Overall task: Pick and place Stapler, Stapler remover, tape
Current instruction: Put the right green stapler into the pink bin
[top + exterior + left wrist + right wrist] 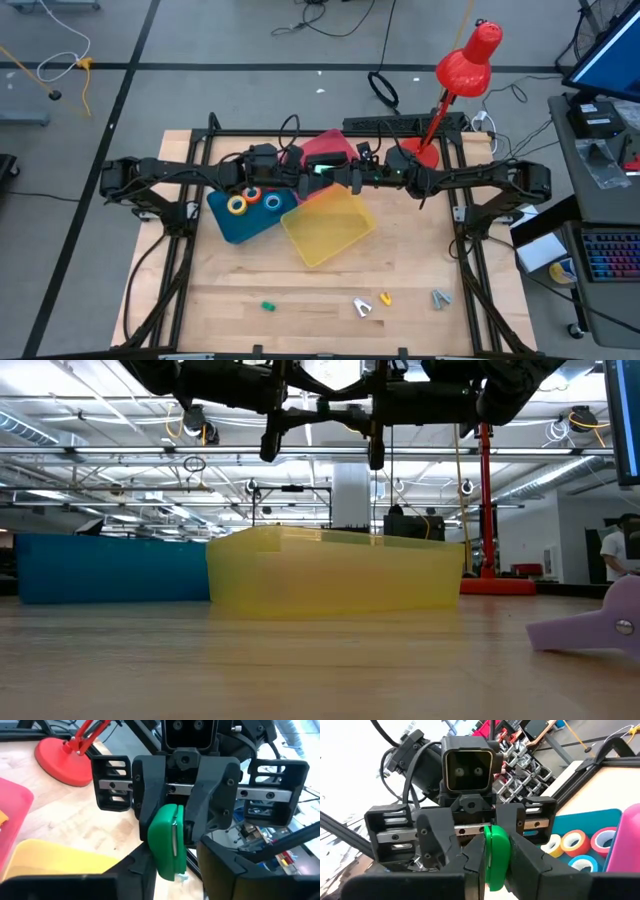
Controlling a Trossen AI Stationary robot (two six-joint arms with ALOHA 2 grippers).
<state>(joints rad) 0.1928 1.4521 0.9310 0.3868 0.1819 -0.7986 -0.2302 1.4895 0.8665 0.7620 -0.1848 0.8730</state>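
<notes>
- Nearest the table's front edge lie four small items in a loose row: a green piece (267,306), a pale stapler remover (362,307), a yellow piece (385,298) just beside it, and a grey piece (440,297) further right
- In the low view a lilac thing (600,625) lies at the right on the table (200,290); what it is I cannot tell
- Behind them, mid-table, sits the yellow bin (330,228), turned at an angle
- The blue bin (225,225) lies to its left, touching it or nearly so
- The tape rolls are in the blue bin: a yellow roll (237,205) and a blue roll (272,203) show plainly from above, with a reddish one partly under the left arm; the right wrist view shows four rolls there, lying flat and close together
- Above the far edge of the two bins both arms reach in level from the sides and meet nose to nose
- The right gripper (342,178) is clamped on a green stapler (167,840), held off the table, both fingers pressed to its sides
- The left gripper (308,180) is set around the same stapler from the other side; whether it has closed on it I cannot tell
- Behind the grippers a pink bin (325,150) lies partly under the arms
- Farthest back, right, a red lamp (465,60) stands with its base on the table corner
</notes>
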